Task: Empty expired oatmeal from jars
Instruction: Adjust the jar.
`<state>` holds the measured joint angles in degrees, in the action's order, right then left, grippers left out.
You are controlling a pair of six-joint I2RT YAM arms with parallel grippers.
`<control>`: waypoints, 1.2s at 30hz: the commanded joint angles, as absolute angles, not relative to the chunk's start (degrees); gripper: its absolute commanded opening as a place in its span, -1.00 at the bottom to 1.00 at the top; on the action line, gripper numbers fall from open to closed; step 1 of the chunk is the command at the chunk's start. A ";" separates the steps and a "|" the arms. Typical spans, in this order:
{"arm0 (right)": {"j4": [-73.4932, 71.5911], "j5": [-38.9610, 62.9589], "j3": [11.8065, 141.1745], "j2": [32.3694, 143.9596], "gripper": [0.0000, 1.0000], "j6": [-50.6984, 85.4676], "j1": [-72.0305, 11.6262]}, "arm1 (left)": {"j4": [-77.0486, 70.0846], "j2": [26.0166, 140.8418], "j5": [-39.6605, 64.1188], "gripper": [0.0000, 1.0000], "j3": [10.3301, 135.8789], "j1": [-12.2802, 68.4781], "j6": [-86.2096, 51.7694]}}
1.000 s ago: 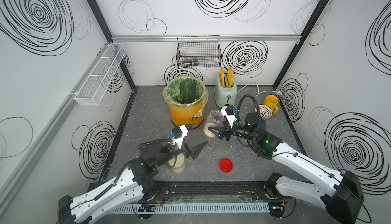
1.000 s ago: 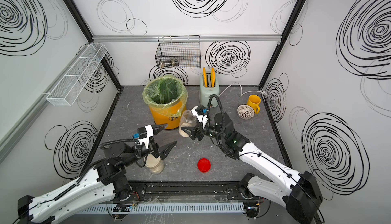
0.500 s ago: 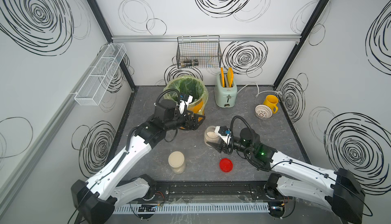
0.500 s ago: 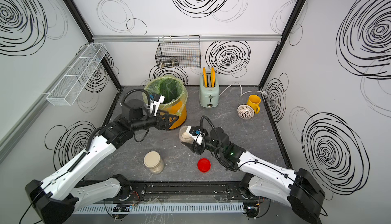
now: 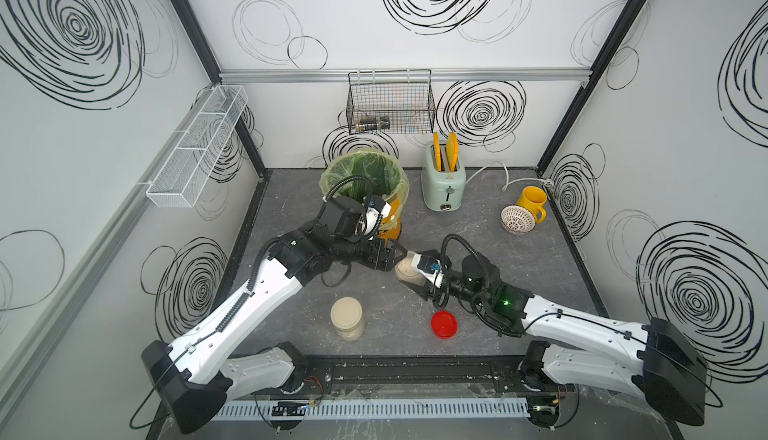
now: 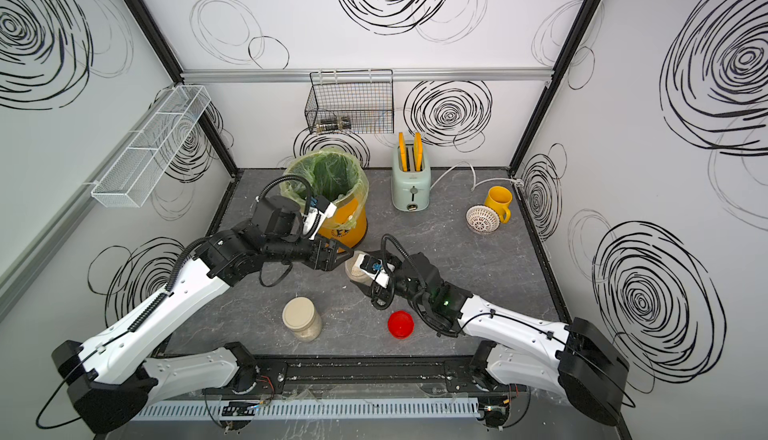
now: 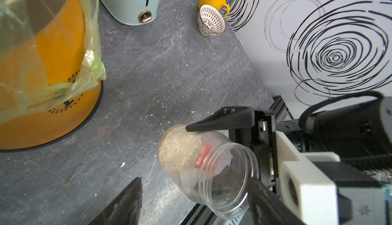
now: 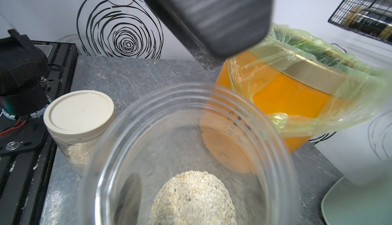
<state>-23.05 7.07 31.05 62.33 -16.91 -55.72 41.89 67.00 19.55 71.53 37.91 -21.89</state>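
Open jar point(image 7: 191, 156) tilted mid-table, clamped in R end effector point(image 5: 415, 276). L end effector point(image 5: 395, 258) has jaws apart beside it. Prob. light, rigid, slick; oatmeal point(image 8: 191, 196) loose, so grip wall below threads.

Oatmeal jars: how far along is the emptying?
Done: red lid is off, lying on the table. In hand: right pincer holds the open jar tilted, oatmeal inside; left pincer open next to it. Left: dumping into the orange bin, then the cream-lidded jar, unopened.

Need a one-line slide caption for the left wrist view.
Right pincer grips the lidless jar, oatmeal settled in its bottom, near the lined orange bin.
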 commanded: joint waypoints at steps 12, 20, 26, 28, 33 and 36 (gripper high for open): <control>-23.40 4.36 34.95 62.98 0.28 -19.98 -59.79 | 45.79 70.66 13.16 0.10 73.83 42.27 -20.04; -22.56 3.64 36.29 64.60 0.32 -20.48 -61.35 | 46.35 70.40 12.74 -0.38 72.38 42.06 -20.01; -21.28 4.19 37.08 64.86 0.56 -20.48 -61.45 | 46.93 70.08 14.00 -0.95 72.17 41.19 -20.28; -20.57 4.26 37.42 64.73 0.69 -20.41 -61.52 | 46.69 69.88 15.16 -1.00 71.82 40.37 -20.53; -20.99 3.88 37.12 64.25 0.83 -19.50 -61.44 | 44.52 68.65 17.30 -1.00 69.82 38.79 -21.65; -20.13 3.64 36.76 63.86 0.90 -19.36 -61.44 | 43.65 67.91 18.21 -1.00 69.09 37.70 -22.14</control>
